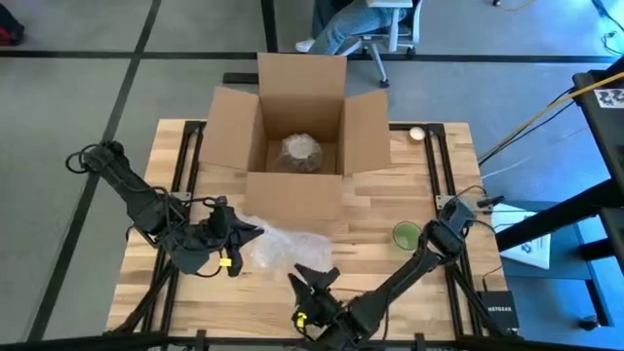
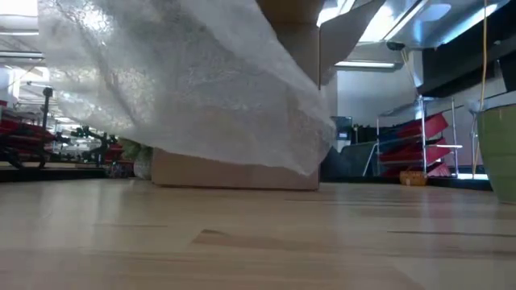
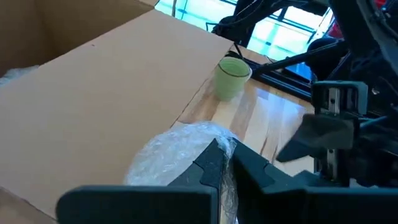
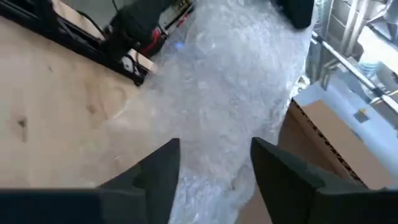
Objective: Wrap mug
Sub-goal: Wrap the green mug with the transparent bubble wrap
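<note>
The left gripper (image 1: 246, 232) pinches a corner of a clear, crinkly bubble-wrap sheet (image 1: 283, 246) and lifts it off the pale wooden table (image 1: 375, 210), apparently to spread it out as wrapping. The right gripper (image 1: 314, 277) hovers over the sheet's near edge, fingers spread apart and empty, seemingly ready to take the other side. The small, smooth green mug (image 1: 406, 234) stands upright and unwrapped near the table's right side, well apart from the sheet. Behind, an open brown cardboard box (image 1: 298, 122) already holds a bubble-wrapped bundle (image 1: 301, 151).
</note>
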`<control>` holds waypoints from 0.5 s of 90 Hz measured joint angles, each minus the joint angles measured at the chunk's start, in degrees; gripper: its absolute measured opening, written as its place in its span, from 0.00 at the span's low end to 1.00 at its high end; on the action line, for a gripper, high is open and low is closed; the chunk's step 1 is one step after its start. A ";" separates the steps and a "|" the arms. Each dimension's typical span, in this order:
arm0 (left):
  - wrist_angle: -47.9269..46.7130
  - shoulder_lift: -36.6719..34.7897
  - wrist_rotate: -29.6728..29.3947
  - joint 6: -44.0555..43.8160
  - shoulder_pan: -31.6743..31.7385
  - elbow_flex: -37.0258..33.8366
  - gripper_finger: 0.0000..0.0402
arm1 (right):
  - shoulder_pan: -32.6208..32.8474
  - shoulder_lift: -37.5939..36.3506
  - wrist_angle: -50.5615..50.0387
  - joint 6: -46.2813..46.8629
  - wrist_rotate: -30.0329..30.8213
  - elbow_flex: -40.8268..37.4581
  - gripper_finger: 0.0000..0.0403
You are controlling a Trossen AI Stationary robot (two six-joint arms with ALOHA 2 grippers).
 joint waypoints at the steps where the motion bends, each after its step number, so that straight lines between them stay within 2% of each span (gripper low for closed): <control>1: 0.00 0.00 0.03 0.00 0.00 0.00 0.00 | 0.00 0.00 -0.08 0.49 -0.56 0.00 0.34; 20: -0.26 0.00 0.67 0.61 0.00 0.00 0.00 | -0.24 0.00 -2.82 8.86 -9.34 0.00 0.11; 29: -0.26 0.00 0.70 1.28 0.00 -0.01 0.00 | 0.02 -0.12 -2.59 9.52 -12.91 0.00 0.02; 37: -0.25 0.00 0.72 1.73 0.00 0.00 0.00 | 0.66 -0.13 -2.69 9.66 -18.83 1.04 0.01; 45: -0.26 0.00 0.93 1.75 0.00 0.00 0.00 | 1.58 -0.29 -4.69 13.85 -25.41 2.55 0.07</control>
